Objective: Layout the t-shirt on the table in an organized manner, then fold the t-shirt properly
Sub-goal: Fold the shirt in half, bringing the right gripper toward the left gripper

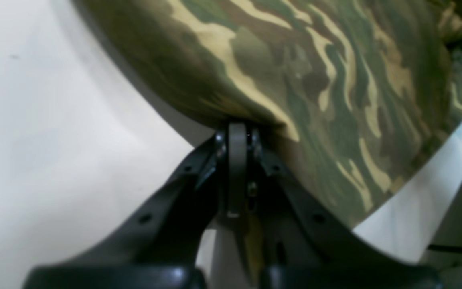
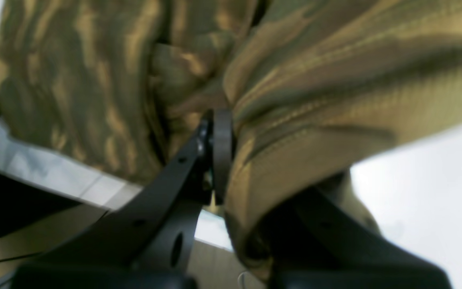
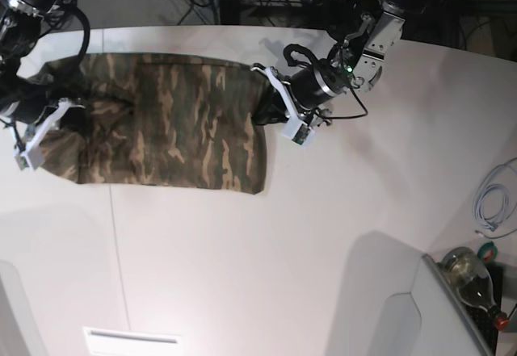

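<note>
So the t-shirt (image 3: 174, 126) was spread out flat-ish across the far part of the white worktop (image 3: 323, 235), stretched between both arms. The left pincer (image 1: 238, 132) was clamped on one edge of the cloth, lifted a bit. The right pincer (image 2: 221, 132) was pinched onto a bunched fold at the opposite end, cloth draped over one finger.

One camouflage t-shirt (image 3: 170, 126) lies in the upper left of the base view on one white table (image 3: 323, 235). Two robot arms reach it, one at each end. One coiled white cable (image 3: 493, 203) sits at the right edge, and one bottle (image 3: 472, 279) stands at lower right.
</note>
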